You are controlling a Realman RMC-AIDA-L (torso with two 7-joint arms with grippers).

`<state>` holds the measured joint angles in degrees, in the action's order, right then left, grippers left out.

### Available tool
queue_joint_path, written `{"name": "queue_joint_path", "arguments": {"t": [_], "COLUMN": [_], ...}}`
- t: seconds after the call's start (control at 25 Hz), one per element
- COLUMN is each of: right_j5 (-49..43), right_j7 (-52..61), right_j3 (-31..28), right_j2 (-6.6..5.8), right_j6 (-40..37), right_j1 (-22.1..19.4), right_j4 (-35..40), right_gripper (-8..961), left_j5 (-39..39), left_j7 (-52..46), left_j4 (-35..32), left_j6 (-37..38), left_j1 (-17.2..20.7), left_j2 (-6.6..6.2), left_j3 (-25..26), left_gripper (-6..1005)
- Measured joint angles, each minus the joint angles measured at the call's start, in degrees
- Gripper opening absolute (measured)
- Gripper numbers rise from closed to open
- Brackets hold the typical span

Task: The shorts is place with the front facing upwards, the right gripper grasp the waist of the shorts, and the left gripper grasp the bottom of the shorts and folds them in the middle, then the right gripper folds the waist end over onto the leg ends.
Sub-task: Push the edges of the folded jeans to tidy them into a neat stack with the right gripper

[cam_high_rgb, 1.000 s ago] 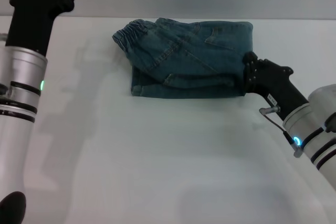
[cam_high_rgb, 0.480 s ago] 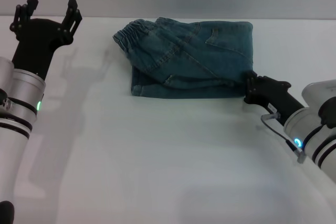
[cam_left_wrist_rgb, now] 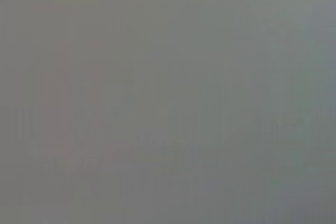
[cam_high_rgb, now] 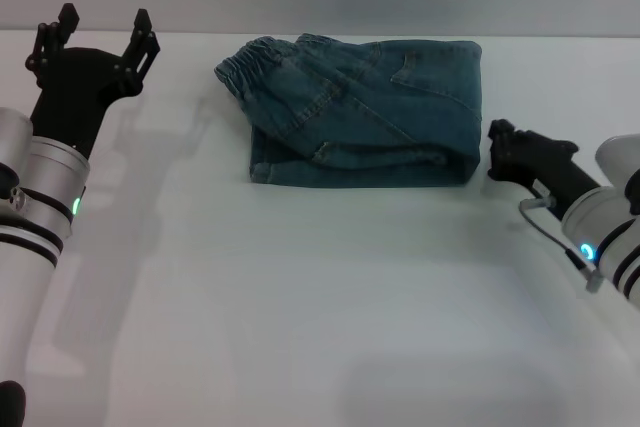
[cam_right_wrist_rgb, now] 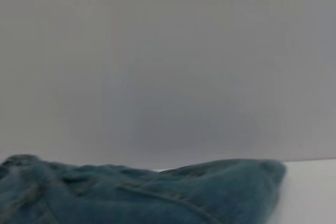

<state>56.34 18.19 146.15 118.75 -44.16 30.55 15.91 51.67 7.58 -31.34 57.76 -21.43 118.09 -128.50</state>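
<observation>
- Head view: we see the shorts [cam_high_rgb: 365,112] lying folded into a compact block near the far edge of the table [cam_high_rgb: 300,307], about midway along it. The gathered waistband [cam_high_rgb: 240,69] sits on top, toward the left end of the block, and the block's long axis runs left to right.
- Head view: our right gripper [cam_high_rgb: 497,153] is just beside the block's near right corner, apart from the denim and holding nothing; we cannot tell whether its fingers are spread or closed. The shorts lie to its left and slightly farther back.
- Head view: our left gripper [cam_high_rgb: 97,31] is raised near the far left corner of the table, fingers spread and empty, well apart from the shorts. The right arm is clearly the nearer one.
- We judge the folding to be unfinished, so the coming move is a return to the shorts rather than a retreat.
- Left wrist view: we make out only a featureless grey field, with no shorts and no fingers.
- Right wrist view: the denim fills the bottom of the picture, its rounded folded edge [cam_right_wrist_rgb: 262,179] resting on the white surface against a plain wall; the gripper's own fingers do not show.
</observation>
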Motion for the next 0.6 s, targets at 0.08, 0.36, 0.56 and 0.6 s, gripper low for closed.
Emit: {"name": "queue_joint_path", "arguments": {"t": [0.08, 0.36, 0.56, 0.6], "right_j5": [0.06, -2.54, -7.73, -8.39], "right_j7": [0.00, -1.13, -2.78, -2.77], "right_j3": [-1.15, -2.34, -2.35, -2.21], "right_j2": [-0.06, -0.02, 0.44, 0.53], "right_j6": [0.02, -3.47, -4.72, -4.18], "right_j1": [0.36, 0.58, -2.17, -2.38], "right_j4": [-0.92, 0.04, 7.49, 8.61], "right_gripper": [20, 25, 28, 29], "left_j5": [0.00, 0.00, -0.49, -0.50], "left_j7": [-0.01, -0.03, -0.03, -0.03], "left_j4": [0.02, 0.06, 0.12, 0.13], "left_j6": [-0.23, -1.26, -1.91, -2.07], "left_j1": [-0.01, -0.03, -0.02, -0.03], "left_j2": [0.01, -0.04, -0.06, -0.06], "left_j3": [-0.05, -0.05, -0.07, -0.07], "left_gripper": [829, 829, 829, 829]}}
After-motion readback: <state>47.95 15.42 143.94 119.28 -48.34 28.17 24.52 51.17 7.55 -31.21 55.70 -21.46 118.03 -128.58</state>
